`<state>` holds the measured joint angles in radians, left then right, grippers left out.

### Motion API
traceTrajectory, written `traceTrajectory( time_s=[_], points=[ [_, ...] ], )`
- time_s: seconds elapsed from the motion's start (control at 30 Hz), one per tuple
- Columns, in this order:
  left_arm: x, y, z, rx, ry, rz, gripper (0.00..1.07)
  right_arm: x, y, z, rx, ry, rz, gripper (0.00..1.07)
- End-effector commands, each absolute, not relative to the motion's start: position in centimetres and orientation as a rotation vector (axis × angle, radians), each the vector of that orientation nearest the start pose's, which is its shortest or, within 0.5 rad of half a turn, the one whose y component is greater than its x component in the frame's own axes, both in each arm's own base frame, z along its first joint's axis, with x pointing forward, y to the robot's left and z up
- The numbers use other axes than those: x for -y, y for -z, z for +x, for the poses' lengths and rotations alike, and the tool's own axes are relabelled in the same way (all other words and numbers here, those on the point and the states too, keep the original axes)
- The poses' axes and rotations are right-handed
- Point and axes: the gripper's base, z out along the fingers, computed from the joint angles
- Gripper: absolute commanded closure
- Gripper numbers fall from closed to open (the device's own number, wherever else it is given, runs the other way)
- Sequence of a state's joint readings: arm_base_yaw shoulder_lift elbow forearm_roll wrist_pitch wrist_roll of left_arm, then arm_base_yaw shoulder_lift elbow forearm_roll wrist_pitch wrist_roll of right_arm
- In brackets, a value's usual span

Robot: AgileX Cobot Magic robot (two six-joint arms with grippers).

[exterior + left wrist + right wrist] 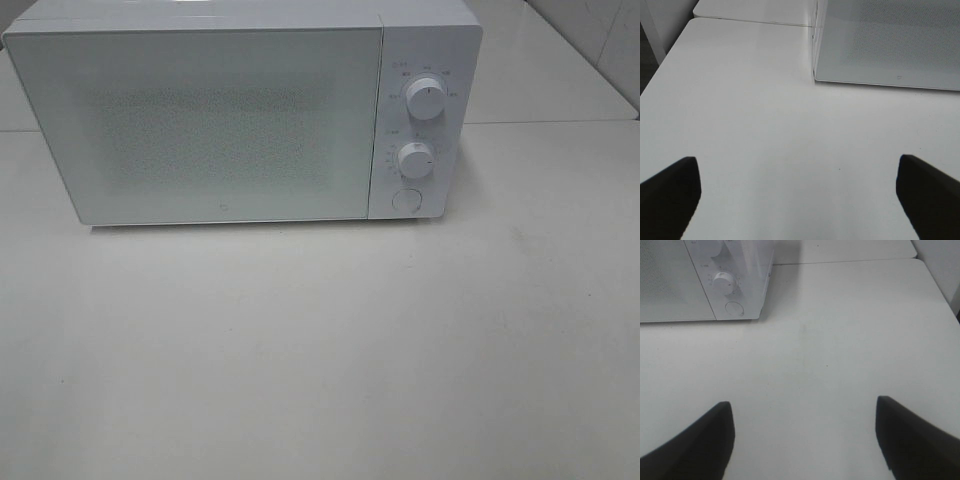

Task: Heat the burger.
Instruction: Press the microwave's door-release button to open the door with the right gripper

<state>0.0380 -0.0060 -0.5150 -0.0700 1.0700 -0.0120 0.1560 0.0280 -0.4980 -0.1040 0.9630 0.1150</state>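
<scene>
Plainly spread wide and holding nothing: left gripper (796,165), dark fingers (670,195) apart above the white table (740,110). Likewise parted and empty, a little narrower: right gripper (804,405), above the same table. Further out, at the table's back, a white microwave (200,120) with its door (190,60) shut and speckled with fine dots. On the panel to the door's right, an upper knob (426,100), a lower knob (415,160) and a round button (406,199) beneath. Small printing around both knobs, too tiny to read. Low on the door, a tiny logo mark (221,211), also unreadable. Cannot tell where the burger is.
</scene>
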Motion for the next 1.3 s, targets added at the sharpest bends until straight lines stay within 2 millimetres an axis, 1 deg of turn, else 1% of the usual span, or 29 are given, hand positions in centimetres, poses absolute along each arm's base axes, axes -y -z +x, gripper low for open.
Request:
traceTrajectory(
  time_s=[0.03, 0.57, 0.73, 0.8, 0.83, 0.87, 0.9, 0.93, 1.0, 1.03, 1.07, 1.1, 1.13, 1.17, 1.2, 1.23, 1.27, 1.3],
  points=[
    [0.7, -28.1, -1.0, -2.013, 0.074, -0.047, 0.08, 0.8, -28.4, -0.5, -1.914, -0.045, -0.001, 0.31],
    [0.7, -28.1, -1.0, -2.013, 0.074, -0.047, 0.08, 0.8, -28.5, -0.5, -1.914, -0.046, -0.002, 0.31],
    [0.7, -28.1, -1.0, -2.013, 0.074, -0.047, 0.08, 0.8, -29.4, -0.5, -1.886, -0.055, -0.001, 0.31],
    [0.7, -28.1, -1.0, -2.013, 0.074, -0.047, 0.08, 0.7, -30.1, 0.2, -1.876, -0.055, -0.005, 0.31],
    [0.7, -28.1, -1.0, -2.013, 0.074, -0.047, 0.08, 0.7, -30.1, 0.2, -1.876, -0.055, -0.005, 0.31],
    [0.7, -28.1, -1.0, -2.013, 0.074, -0.047, 0.08, 0.6, -30.4, 1.0, -1.876, -0.054, -0.011, 0.31],
    [0.7, -28.1, -1.0, -2.013, 0.074, -0.047, 0.08, 0.5, -30.6, 1.5, -1.878, -0.054, -0.013, 0.31],
    [0.7, -28.1, -1.0, -2.013, 0.074, -0.047, 0.08, 0.5, -30.6, 1.5, -1.878, -0.054, -0.013, 0.31],
    [0.7, -28.1, -1.0, -2.013, 0.074, -0.047, 0.08, 0.2, -31.2, 3.3, -1.866, -0.057, -0.024, 0.31],
    [0.7, -28.1, -1.0, -2.013, 0.074, -0.047, 0.08, 0.2, -31.2, 3.3, -1.866, -0.057, -0.024, 0.31],
    [0.7, -28.1, -1.0, -2.013, 0.074, -0.047, 0.08, 0.1, -31.3, 3.7, -1.862, -0.057, -0.026, 0.31],
    [0.7, -28.1, -1.0, -2.013, 0.074, -0.047, 0.08, 0.0, -31.7, 4.7, -1.848, -0.059, -0.031, 0.31],
    [0.7, -28.1, -1.0, -2.013, 0.074, -0.047, 0.08, 0.0, -31.7, 4.7, -1.848, -0.059, -0.031, 0.31],
    [0.7, -28.1, -1.0, -2.013, 0.074, -0.047, 0.08, -0.1, -31.8, 5.2, -1.846, -0.060, -0.034, 0.31],
    [0.7, -28.1, -1.0, -2.013, 0.074, -0.047, 0.08, -0.3, -31.9, 6.2, -1.847, -0.061, -0.040, 0.31],
    [0.7, -28.1, -1.0, -2.013, 0.074, -0.047, 0.08, -0.3, -31.9, 6.2, -1.847, -0.061, -0.040, 0.31],
    [0.7, -28.1, -1.0, -2.013, 0.074, -0.047, 0.08, -0.3, -32.0, 6.8, -1.845, -0.057, -0.045, 0.31],
    [0.7, -28.1, -1.0, -2.013, 0.074, -0.047, 0.08, -0.5, -32.0, 7.8, -1.843, -0.057, -0.051, 0.31]
  ],
)
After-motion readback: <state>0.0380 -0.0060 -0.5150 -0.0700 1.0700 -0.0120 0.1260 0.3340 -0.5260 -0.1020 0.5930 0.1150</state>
